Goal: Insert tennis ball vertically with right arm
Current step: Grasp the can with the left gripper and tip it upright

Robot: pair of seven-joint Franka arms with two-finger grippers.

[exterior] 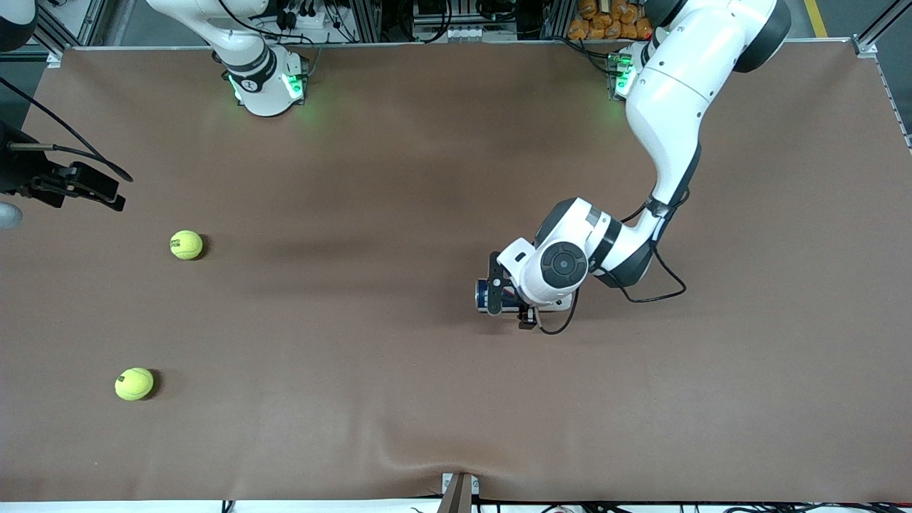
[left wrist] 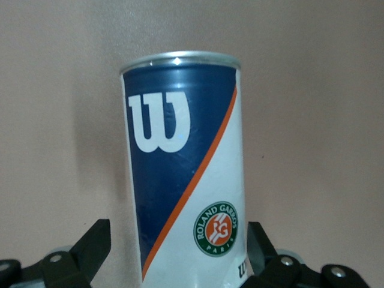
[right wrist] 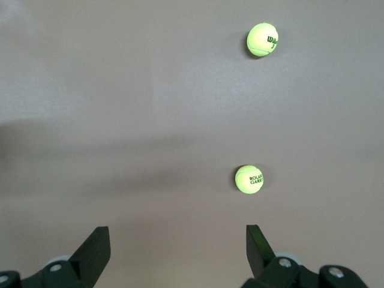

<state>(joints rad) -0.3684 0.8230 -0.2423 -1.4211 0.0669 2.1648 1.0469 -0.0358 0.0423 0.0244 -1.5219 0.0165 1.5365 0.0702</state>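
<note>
Two yellow tennis balls lie toward the right arm's end of the table, one (exterior: 186, 244) farther from the front camera than the other (exterior: 134, 383). The right wrist view shows a ball printed Roland Garros (right wrist: 249, 179) and a ball printed Wilson (right wrist: 263, 39). My right gripper (right wrist: 178, 240) hangs open and empty above the table, apart from both balls; its black hand (exterior: 78, 187) shows at the table's edge. Near the table's middle, my left gripper (exterior: 502, 296) (left wrist: 178, 240) stands open around a blue-and-white Wilson ball can (left wrist: 183, 180) (exterior: 488, 296), with a gap at one finger (left wrist: 93, 246).
A brown cloth (exterior: 427, 399) covers the whole table and ripples near the front edge. A small bracket (exterior: 458, 491) sits at that edge. The left arm's elbow (exterior: 670, 107) and its cable (exterior: 655, 285) stretch over the left arm's half.
</note>
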